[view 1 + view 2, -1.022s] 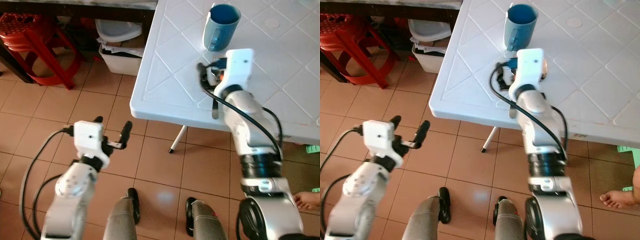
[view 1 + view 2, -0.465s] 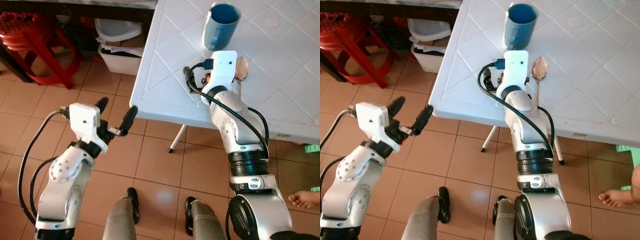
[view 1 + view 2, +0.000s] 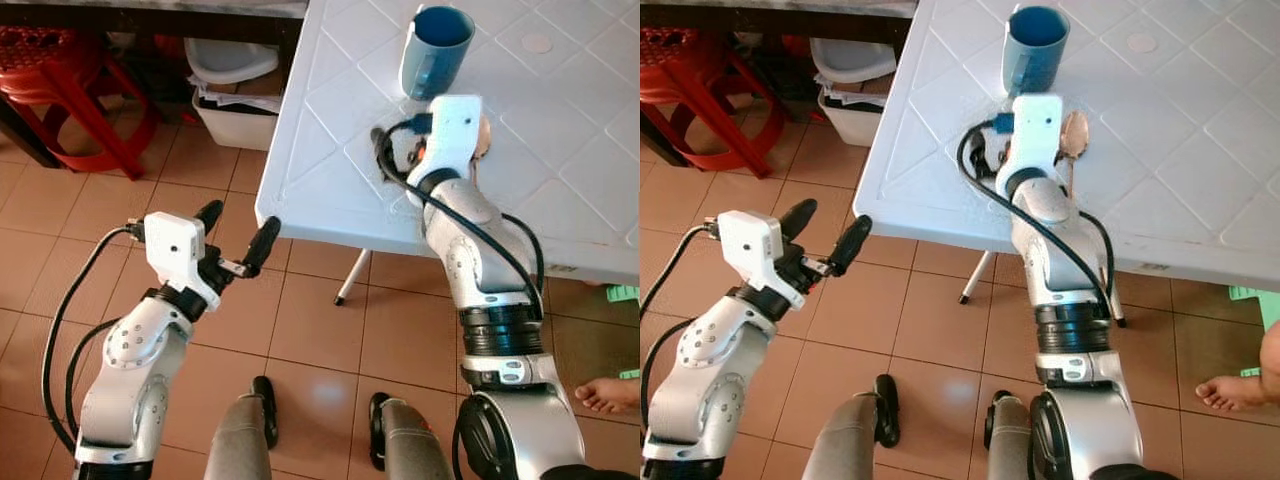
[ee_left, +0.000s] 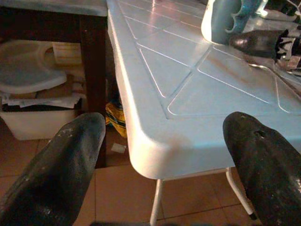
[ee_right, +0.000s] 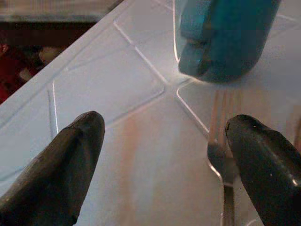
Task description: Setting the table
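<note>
A white plastic bench (image 3: 560,150), moulded with a raised diamond pattern, stood on a brown tiled floor (image 3: 320,320). On it, set back from the corner closest to the robot, was a blue mug (image 3: 436,50), upright, with a darker blue inside and its handle turned toward the robot's left. Just beside the mug, on the robot's side of it, a metal spoon (image 3: 1074,135) lay flat on the bench with its oval bowl pointing toward the mug and its thin handle running back toward the bench edge. In the right wrist view a fork (image 5: 221,136) also lay on the bench just below the mug, tines toward it. The right gripper (image 5: 169,155) hovered low over the bench in front of the mug, its two black jaws spread wide apart and holding nothing; the silver right arm reached up over the bench edge. The left gripper (image 3: 238,232) hung in the air beside the bench corner, over the floor, its jaws likewise apart and empty. Beyond the bench sat a red plastic stool (image 3: 70,80) and a white bin (image 3: 240,95) under a dark table. A person's bare foot (image 3: 607,395) rested on the floor at the robot's right.
</note>
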{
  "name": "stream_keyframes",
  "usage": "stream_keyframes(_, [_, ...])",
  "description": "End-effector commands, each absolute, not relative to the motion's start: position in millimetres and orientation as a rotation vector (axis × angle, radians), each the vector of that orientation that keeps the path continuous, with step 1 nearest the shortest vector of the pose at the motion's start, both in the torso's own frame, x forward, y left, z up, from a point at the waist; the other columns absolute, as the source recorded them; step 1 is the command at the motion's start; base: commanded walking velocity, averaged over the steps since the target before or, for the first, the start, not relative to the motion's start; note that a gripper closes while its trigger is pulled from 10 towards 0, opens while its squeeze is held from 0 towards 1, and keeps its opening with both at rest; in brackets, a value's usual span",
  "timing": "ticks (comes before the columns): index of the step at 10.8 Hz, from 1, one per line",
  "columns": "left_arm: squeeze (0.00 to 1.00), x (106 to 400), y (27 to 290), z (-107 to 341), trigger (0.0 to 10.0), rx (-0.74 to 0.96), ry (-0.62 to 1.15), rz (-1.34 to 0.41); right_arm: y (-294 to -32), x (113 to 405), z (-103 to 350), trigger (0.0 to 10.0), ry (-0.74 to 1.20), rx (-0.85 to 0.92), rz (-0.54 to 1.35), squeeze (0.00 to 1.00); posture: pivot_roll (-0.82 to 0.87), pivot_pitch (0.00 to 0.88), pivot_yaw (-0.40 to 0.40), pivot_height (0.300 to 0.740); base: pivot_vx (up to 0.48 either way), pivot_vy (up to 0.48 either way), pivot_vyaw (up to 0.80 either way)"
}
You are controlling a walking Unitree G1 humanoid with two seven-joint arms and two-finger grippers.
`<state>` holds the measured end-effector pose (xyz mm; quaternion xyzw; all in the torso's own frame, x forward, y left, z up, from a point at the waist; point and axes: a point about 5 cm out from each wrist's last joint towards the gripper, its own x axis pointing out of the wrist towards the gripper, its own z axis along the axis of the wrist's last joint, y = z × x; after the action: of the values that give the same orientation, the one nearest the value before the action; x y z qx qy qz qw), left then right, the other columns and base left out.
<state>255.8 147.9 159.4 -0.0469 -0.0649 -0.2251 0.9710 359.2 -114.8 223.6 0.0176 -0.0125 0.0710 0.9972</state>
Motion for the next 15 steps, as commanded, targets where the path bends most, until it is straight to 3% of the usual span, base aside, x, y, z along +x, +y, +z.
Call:
stream_keyframes(1, [0.0,253.9,151.1,156.3,10.0,-0.09,-0.116,-0.443,-117.0,355.4,224.9,10.0,-0.034,0.044,0.142,0.0,-0.01,0.315,0.032,0.74,0.0,0.0,0.0])
stream_keyframes(6, [0.0,255.3,143.3,156.6,10.0,-0.104,-0.119,-0.48,-122.4,342.6,202.1,10.0,0.078,0.107,0.112,0.0,-0.02,0.307,0.039,0.74,0.0,0.0,0.0])
stream_keyframes(7, [0.0,254.9,142.1,156.2,10.0,-0.106,-0.118,-0.485,-121.8,342.8,194.3,1.8,0.106,0.119,0.119,0.0,-0.02,0.305,0.038,0.74,0.0,0.0,0.0])
stream_keyframes(8, [0.0,255.1,141.9,156.4,10.0,-0.106,-0.119,-0.486,-122.6,342.9,190.0,0.0,0.122,0.118,0.122,0.0,-0.02,0.302,0.037,0.74,0.0,0.0,0.0])
stream_keyframes(15, [0.0,254.5,139.0,155.7,10.0,-0.104,-0.116,-0.505,-159.9,370.5,175.8,0.0,0.232,0.042,0.135,0.0,-0.01,0.299,0.042,0.74,0.0,0.0,0.0])
